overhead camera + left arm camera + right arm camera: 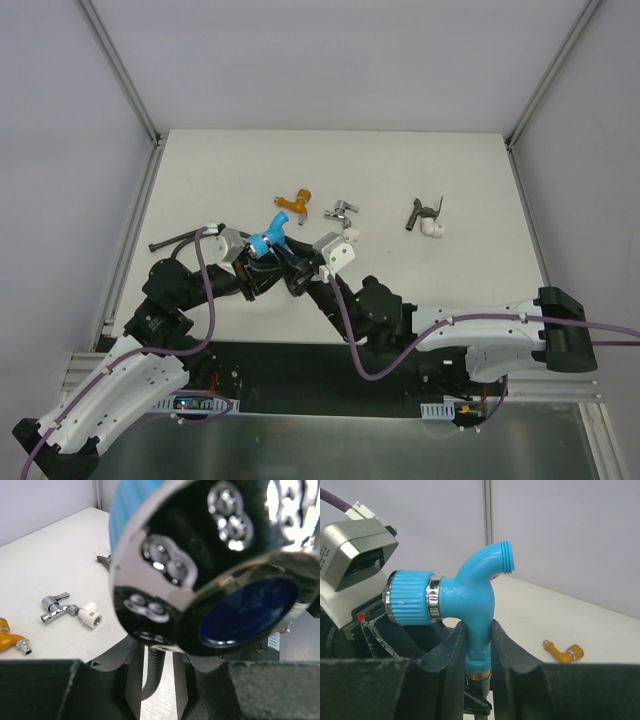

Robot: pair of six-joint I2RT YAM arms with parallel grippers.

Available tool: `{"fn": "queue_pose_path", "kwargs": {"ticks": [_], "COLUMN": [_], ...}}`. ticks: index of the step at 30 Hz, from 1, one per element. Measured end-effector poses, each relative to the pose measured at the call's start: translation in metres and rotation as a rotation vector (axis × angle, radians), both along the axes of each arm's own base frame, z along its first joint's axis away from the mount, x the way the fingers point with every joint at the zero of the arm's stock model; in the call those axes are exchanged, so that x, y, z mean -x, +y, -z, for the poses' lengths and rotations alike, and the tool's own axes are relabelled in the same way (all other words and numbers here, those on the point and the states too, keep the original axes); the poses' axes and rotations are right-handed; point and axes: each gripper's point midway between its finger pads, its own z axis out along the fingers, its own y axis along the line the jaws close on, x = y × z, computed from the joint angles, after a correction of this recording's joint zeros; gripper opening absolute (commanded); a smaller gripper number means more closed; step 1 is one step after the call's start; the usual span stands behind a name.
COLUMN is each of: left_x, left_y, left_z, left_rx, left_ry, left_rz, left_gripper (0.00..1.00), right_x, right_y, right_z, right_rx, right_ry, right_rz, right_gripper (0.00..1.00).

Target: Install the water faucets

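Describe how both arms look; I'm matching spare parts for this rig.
Both the left arm and right arm have white shells on lower links, black joints, a purple cable looped alongside, and a silver-grey camera box at the wrist. The fingers are black.

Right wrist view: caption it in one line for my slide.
Right gripper clamps the blue faucet upright by its lower stem; the orange faucet lies on the table behind.

**Arm posture.** Both arms reach forward and bend inward, their wrists meeting near mid-table. Left gripper [157, 650] — fingers [134, 672] drawn together on the ribbed hose [151, 682]. Right gripper [477, 627] — fingers [451, 652] pointing roughly level, clamped either side of the blue faucet [470, 597] at its stem.
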Motion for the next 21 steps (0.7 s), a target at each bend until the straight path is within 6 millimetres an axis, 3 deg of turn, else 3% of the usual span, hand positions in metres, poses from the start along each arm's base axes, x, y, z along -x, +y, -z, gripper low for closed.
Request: {"fn": "queue_pose_path", "kwargs": {"ticks": [2,12,21], "left_x": [0.000,-0.002,-0.006], "left_y": [0.000,0.000,-0.002], "left_z": [0.001,0.003,-0.002], "left_rx": [-0.004,-0.013,-0.002], "left_ry": [-0.002,0.000,-0.020], "left_rz": [-0.001,-0.008,-0.008], "left_gripper": [0.00,0.00,0.00], "right_x": [0.000,0.003,0.011], "right_y": [0.000,-0.004,-0.013], "right_z": [0.000,0.002,0.019], "right_rx": [0.012,0.107,0.250], "right_ry": [0.001,0.012,0.032], "right_rz": [0.012,0.012,-0.028], "right_gripper": [0.03,0.37,0.57]}}
